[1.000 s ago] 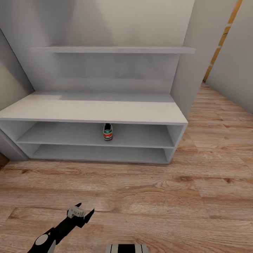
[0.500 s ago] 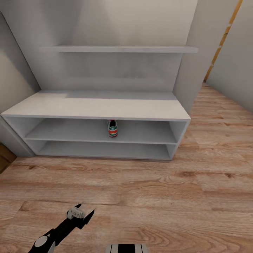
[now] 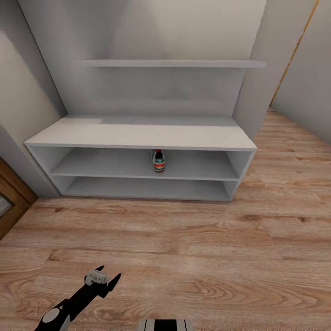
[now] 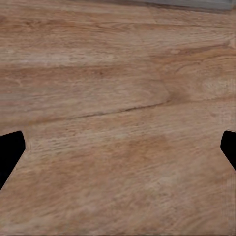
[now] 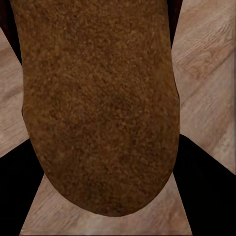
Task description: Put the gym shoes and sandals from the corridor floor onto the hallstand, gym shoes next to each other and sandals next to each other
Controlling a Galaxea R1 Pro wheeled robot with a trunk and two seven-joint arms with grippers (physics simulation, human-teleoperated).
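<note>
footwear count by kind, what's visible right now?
Gym shoes: 1, the gym shoe on the upper shelf slot of the hallstand.
Sandals: 1, the brown sandal held between the right gripper's fingers in the right wrist view.
Total: 2
The left gripper is open and holds nothing.

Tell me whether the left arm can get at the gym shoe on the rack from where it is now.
Probably not yet. The left gripper hovers open over the corridor floor, well short of the hallstand. The gym shoe sits near the front of the upper shelf; nothing blocks it, but the base likely needs to close in.
</note>
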